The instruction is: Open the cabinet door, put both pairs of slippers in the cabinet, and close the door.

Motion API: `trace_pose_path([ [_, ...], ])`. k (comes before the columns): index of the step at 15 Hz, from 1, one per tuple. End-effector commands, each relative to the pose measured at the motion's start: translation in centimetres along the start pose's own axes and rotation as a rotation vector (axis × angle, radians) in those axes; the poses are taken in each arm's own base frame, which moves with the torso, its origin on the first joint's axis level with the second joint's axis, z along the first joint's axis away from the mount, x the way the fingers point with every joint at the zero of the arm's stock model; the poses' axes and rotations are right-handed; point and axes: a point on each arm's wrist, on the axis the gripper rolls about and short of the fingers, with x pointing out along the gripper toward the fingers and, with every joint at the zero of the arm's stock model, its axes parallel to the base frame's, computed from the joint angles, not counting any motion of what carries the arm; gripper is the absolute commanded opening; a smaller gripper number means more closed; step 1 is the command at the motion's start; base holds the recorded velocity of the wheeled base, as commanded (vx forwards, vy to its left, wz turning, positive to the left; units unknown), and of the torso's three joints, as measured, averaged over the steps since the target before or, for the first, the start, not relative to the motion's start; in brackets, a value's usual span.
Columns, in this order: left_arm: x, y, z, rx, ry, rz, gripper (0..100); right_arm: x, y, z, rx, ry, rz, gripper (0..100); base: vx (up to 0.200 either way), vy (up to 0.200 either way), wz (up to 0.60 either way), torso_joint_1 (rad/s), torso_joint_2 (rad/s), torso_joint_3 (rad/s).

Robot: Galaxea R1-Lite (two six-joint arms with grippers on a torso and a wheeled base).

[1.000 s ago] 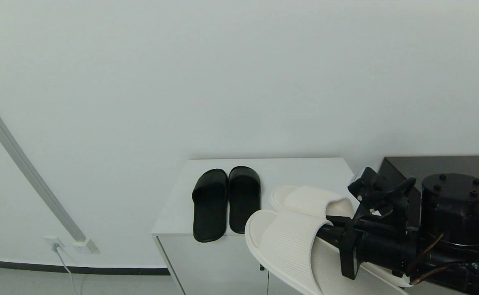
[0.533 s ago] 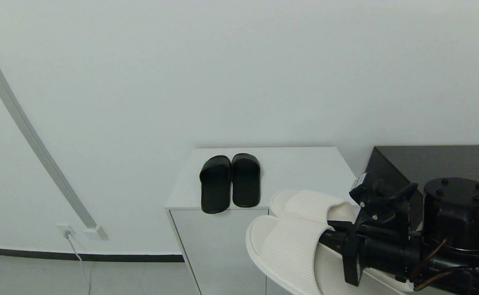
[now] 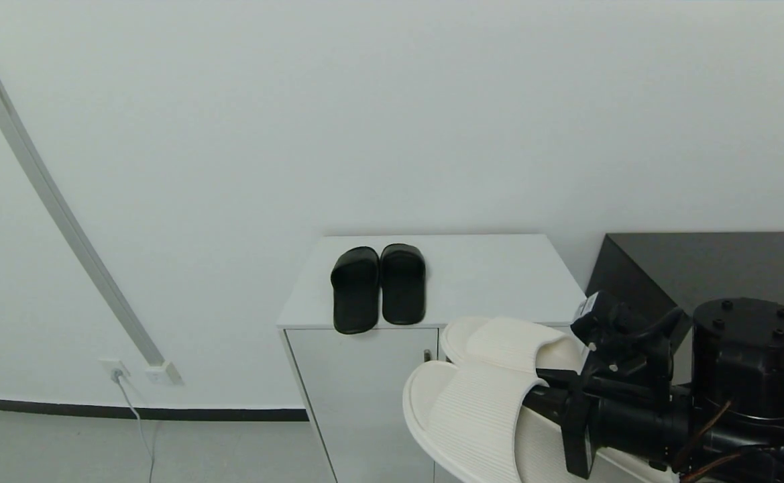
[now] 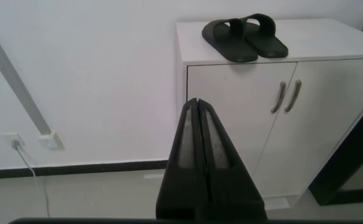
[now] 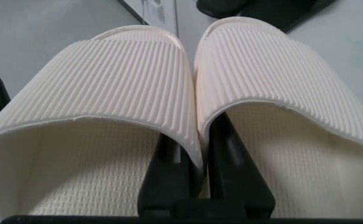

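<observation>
Your right gripper (image 5: 194, 162) clamps the white slippers (image 3: 479, 409) by their touching straps, carrying the pair as one; your left gripper (image 4: 197, 112) is closed, empty.

Light: bright, soft, even indoor light; no glare.
Cabinet (image 3: 485, 275): top brighter than front.
Shadows: faint under the black slippers (image 3: 378, 288); deeper under the straps of the white slippers (image 5: 132, 81).
Wall (image 3: 392, 121): dims slightly towards the corners.
Distortion: the strip (image 3: 63, 215) on the wall bows in the head view.
</observation>
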Motion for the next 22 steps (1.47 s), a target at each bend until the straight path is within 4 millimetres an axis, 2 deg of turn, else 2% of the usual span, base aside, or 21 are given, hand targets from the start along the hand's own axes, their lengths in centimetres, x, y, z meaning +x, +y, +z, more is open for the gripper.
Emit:
trace_pose_path([
  [1, 0.0, 0.0, 0.0, 0.0, 0.0, 0.0, 0, 0.03, 0.0, -0.23, 0.002, 0.009, 0.001, 0, 0.0, 0.0, 0.0, 0.0, 0.0, 0.0],
  [8, 0.0, 0.0, 0.0, 0.0, 0.0, 0.0, 0, 0.53, -0.07, -0.76, 0.005, 0.03, 0.002, 0, 0.0, 0.0, 0.0, -0.015, 0.03, 0.018],
  [22, 0.0, 0.0, 0.0, 0.0, 0.0, 0.0, 0, 0.55, -0.01, -1.21, -0.013, 0.048, 0.004, 0, 0.0, 0.0, 0.0, -0.161, 0.37, 0.202],
])
